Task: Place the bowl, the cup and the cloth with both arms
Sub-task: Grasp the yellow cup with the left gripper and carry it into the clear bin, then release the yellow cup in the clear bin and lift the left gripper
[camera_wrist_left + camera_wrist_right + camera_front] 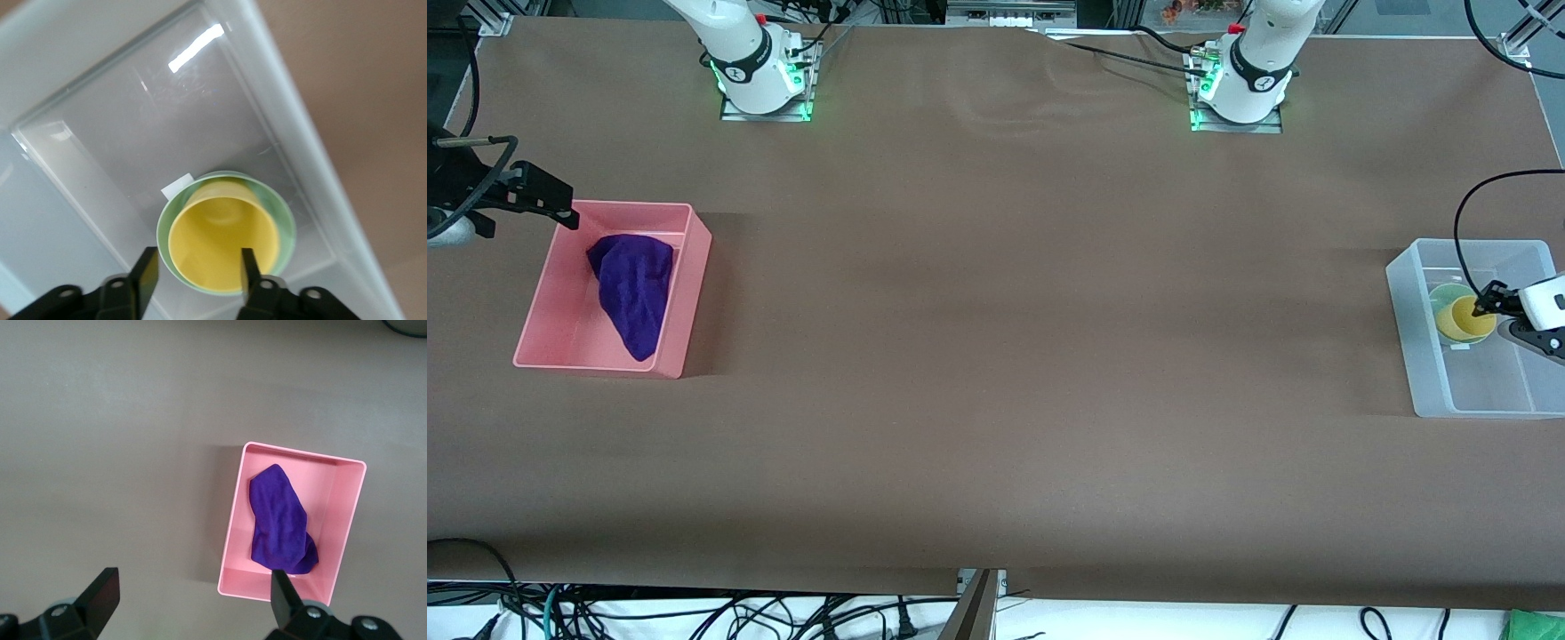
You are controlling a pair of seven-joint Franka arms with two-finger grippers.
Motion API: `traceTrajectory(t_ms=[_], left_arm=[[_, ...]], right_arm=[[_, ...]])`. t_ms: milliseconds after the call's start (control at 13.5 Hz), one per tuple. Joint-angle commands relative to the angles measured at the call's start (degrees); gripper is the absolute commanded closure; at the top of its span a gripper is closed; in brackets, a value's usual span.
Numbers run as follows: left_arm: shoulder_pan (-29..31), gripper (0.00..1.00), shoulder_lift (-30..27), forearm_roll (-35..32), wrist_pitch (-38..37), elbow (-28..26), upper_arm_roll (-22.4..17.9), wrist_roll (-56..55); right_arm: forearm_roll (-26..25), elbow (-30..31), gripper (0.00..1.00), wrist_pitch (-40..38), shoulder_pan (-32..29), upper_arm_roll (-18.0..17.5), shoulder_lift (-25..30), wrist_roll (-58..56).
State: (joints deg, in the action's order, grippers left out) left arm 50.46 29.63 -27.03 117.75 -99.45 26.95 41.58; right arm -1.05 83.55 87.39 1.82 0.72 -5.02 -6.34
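The purple cloth (636,289) lies crumpled in a pink bin (694,267) at the right arm's end of the table; it also shows in the right wrist view (280,520). The yellow cup (1465,320) stands upright inside the pale green bowl (1443,298), both in a clear plastic bin (1400,267) at the left arm's end. My left gripper (1485,302) is open just over the cup (220,227) and bowl (285,217), one finger over the cup's rim, holding nothing. My right gripper (560,206) is open and empty, up over the pink bin's edge.
The pink bin (300,457) and the clear bin (133,120) stand at the two ends of the brown table. Both arm bases stand along the table's edge farthest from the front camera. Cables hang below the table's near edge.
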Motion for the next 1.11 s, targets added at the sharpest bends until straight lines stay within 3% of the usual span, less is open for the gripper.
traceTrajectory(t_ms=[0,221,517,738,812,886,1034], left_arm=[[0.2,0.00,-8.8,3.1,-10.1,0.8,6.3,-0.7],[-0.4,0.00,-9.6,6.2,-23.9,8.8,15.7,-8.2],[-1.8,0.00,-9.3,7.6,-26.5,10.8,26.5,-22.1],[-10.5,0.00,-10.7,8.6,-26.5,10.9,25.4,-28.7],[-13.0,0.00,-12.1,11.2,-26.5,10.9,22.9,-30.0],[-15.9,0.00,-14.9,15.5,-26.3,10.8,19.1,-30.2],[-28.2,0.00,-20.0,22.5,-26.0,10.2,3.6,-30.9]], right_arm=[[-0.1,-0.3,0.00,0.0,0.1,-0.5,-0.3,1.1],[-0.2,-0.3,0.00,-0.1,0.1,-0.4,-0.3,1.0],[-0.1,-0.3,0.00,-0.1,0.1,-0.3,-0.3,1.2],[0.0,-0.3,0.00,0.0,-0.1,-0.3,-0.3,1.0],[0.0,-0.3,0.00,0.0,-0.1,-0.3,-0.3,1.1],[0.0,-0.3,0.00,0.0,-0.1,-0.3,-0.3,1.1],[0.0,-0.3,0.00,0.0,-0.1,-0.3,-0.3,1.1]])
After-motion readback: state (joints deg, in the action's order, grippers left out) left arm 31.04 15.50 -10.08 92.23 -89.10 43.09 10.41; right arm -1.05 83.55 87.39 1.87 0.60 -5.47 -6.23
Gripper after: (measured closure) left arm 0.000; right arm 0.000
